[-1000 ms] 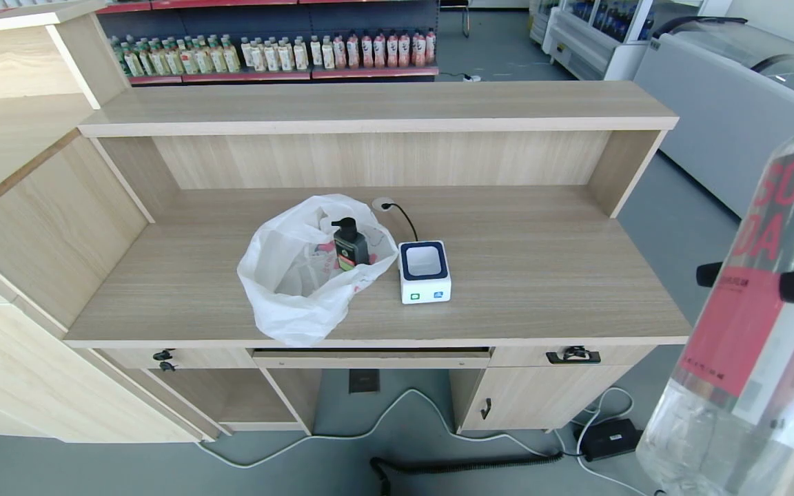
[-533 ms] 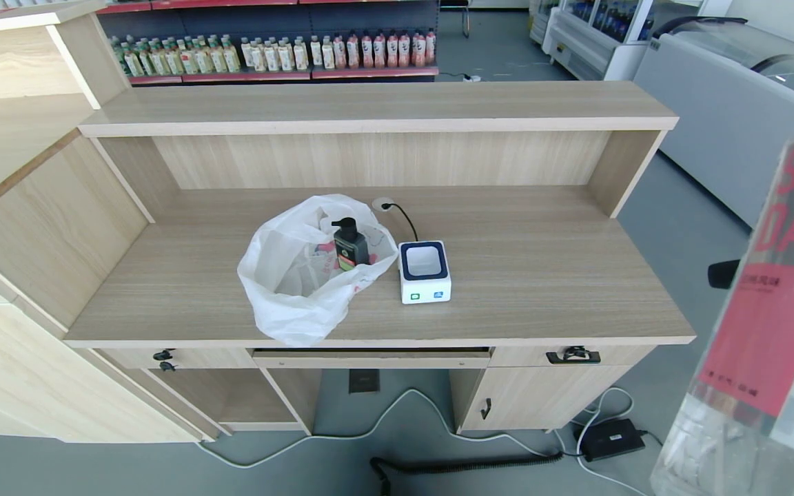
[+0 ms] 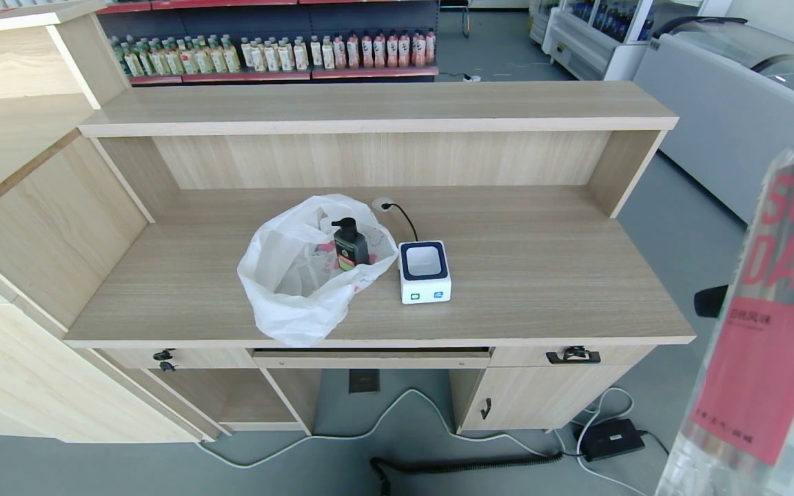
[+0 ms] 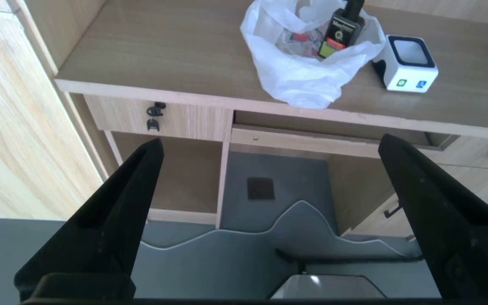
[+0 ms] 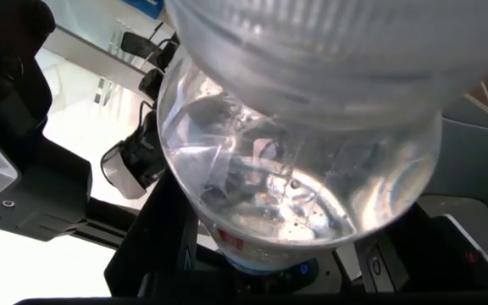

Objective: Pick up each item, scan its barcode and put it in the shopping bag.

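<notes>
Since the earlier frame the bottle (image 3: 783, 227) has shifted back toward the surface (image 3: 542, 262) and its red label now sits lower in the head view. Nothing on the surface has moved.

The right gripper (image 3: 769, 315) has its fingers (image 3: 710, 301) closed across the bottle at the label band, one dark tip on each side. The bottle is upright, slightly tilted, in the air past the right edge of the surface and well apart from the scanner (image 3: 424, 271). From the right wrist its clear shoulder (image 5: 299, 178) shows liquid inside.

The left gripper (image 4: 269, 229) hangs out beyond the front edge with its fingers spread wide and nothing between them.

The scanner stands near the middle of the surface. The bag (image 3: 300, 275) lies open just beside it, toward the left edge, with a pump bottle (image 3: 350, 246) upright inside.

My assessment is that the bottle is full, so fairly heavy, and that it is smooth and round and likely to slip or rotate. Its thin walls will give under hard squeezing. The mid-body hold on the label is the right place. I cannot locate the barcode.
</notes>
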Motion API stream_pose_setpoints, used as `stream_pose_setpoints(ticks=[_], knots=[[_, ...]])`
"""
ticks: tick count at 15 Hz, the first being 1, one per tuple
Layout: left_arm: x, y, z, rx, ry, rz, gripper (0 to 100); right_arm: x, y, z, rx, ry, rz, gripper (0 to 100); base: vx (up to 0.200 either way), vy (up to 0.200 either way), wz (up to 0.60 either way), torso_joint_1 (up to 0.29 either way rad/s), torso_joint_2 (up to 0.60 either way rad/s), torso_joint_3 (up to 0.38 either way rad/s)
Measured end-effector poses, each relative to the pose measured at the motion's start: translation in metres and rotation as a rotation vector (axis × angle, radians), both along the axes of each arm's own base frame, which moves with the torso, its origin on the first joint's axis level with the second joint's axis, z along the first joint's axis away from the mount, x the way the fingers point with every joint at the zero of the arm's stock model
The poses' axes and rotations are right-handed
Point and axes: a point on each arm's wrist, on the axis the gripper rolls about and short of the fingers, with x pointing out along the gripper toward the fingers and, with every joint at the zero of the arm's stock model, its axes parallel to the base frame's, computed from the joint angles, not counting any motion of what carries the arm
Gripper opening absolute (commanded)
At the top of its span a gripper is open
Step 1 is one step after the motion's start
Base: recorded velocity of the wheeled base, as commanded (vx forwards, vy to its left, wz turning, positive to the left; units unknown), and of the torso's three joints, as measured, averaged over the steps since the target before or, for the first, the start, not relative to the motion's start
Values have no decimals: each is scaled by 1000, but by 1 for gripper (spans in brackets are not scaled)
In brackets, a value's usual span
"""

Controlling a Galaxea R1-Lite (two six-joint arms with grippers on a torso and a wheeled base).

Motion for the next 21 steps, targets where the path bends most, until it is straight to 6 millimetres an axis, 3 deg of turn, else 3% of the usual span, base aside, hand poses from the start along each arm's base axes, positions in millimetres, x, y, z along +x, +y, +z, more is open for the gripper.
stream_pose_setpoints(ticks=[12, 14, 17, 21], knots=[[0, 0, 0, 0, 0, 0, 100, -1, -1, -2, -3, 0, -4, 0, 0, 0, 0, 0, 0, 0], [0, 0, 0, 0, 0, 0, 100, 1, -3, -4, -25, -37, -66, 0, 0, 0, 0, 0, 0, 0], [0, 0, 0, 0, 0, 0, 100, 17, -15, -15, -172, -251, -323, 0, 0, 0, 0, 0, 0, 0], [0, 0, 0, 0, 0, 0, 100, 59, -60, -38, -471, -689, -652, 0, 0, 0, 0, 0, 0, 0]])
